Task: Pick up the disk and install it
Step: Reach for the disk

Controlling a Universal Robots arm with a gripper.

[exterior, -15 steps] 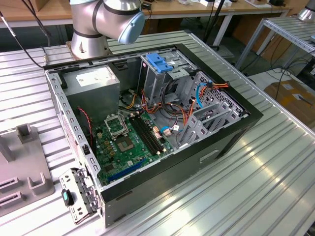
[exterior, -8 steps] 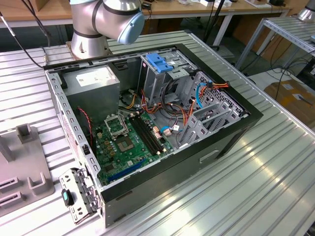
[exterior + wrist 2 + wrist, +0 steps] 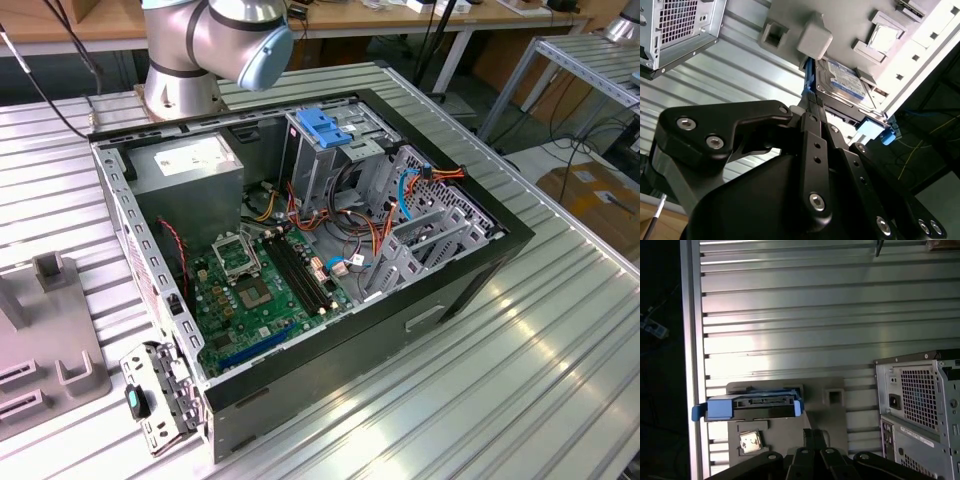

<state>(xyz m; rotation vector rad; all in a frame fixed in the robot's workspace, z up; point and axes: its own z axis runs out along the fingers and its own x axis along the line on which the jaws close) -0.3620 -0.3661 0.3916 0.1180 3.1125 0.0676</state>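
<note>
The tool (image 3: 814, 432) looks clenched on nothing. In the first wrist view its two slim fingers (image 3: 809, 439) stand side by side with hardly a gap, just short of the disk (image 3: 752, 407). The disk rests on a grey holder (image 3: 835, 427) on the ribbed metal surface (image 3: 815, 325). A blue rail frames it, and it sits apart from the computer case (image 3: 920, 405). The step in hand, I judge, is the pick-up. Doing it well calls for a wide spread first, then centring over the rail's two long sides. The descent should be square and the lift straight, so the holder's raised block (image 3: 815, 36) does not snag the disk.
</note>
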